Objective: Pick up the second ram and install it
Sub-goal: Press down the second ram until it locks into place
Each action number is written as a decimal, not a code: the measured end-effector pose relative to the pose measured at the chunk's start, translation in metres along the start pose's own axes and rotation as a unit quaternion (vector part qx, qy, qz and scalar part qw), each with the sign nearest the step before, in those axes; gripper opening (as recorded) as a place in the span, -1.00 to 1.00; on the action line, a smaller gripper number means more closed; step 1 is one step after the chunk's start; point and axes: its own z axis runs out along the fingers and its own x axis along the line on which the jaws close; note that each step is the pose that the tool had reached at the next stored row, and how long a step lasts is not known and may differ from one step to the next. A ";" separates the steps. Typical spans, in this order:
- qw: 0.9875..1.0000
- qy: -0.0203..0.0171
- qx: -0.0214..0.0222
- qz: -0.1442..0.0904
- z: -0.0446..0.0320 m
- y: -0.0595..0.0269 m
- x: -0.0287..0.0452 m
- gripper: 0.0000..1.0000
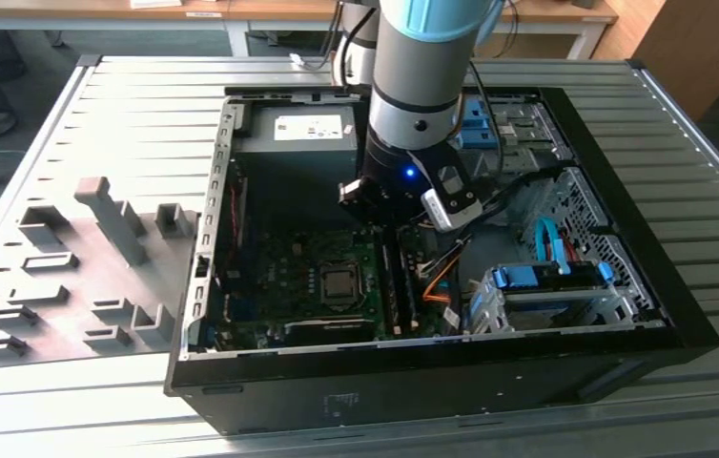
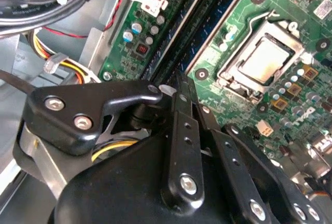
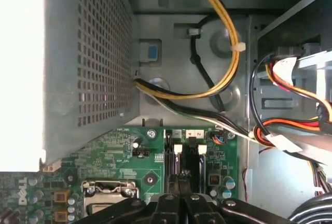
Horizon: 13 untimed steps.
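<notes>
My gripper (image 1: 392,227) is down inside the open computer case, at the far end of the motherboard's memory slots. In both wrist views its fingers (image 2: 182,125) are together, with the tips of the gripper (image 3: 179,182) right over one slot's end by a white latch. The second ram (image 2: 191,32) is a long dark stick lying in that slot (image 1: 392,286), running away from the fingertips. A look-alike dark stick (image 3: 201,168) sits in the neighbouring slot. I cannot tell whether the tips press on the stick or hover just above it.
The CPU socket (image 1: 334,282) lies beside the slots. Yellow, black and orange cables (image 3: 223,63) run near the slot ends. A perforated power supply box (image 3: 88,58) and a drive cage (image 1: 550,286) flank the board. A grey fixture plate (image 1: 80,277) lies on the exterior view's left.
</notes>
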 end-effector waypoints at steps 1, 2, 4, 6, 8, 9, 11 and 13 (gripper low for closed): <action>1.000 0.000 0.001 0.000 -0.0019 -0.0003 0.0002 -0.80; 1.000 0.000 0.001 0.000 -0.0034 -0.0006 0.0003 -0.80; 1.000 0.000 0.001 0.000 -0.0040 -0.0018 0.0003 -0.80; 1.000 0.000 0.001 0.000 -0.0041 -0.0080 0.0002 -0.80; 1.000 0.000 0.001 0.000 -0.0042 -0.0161 0.0001 -0.80; 1.000 0.000 0.001 0.000 -0.0042 -0.0200 0.0001 -0.80; 1.000 0.000 0.001 0.000 -0.0042 -0.0288 0.0000 -0.80; 1.000 0.000 0.002 0.000 -0.0038 -0.0371 -0.0001 -0.80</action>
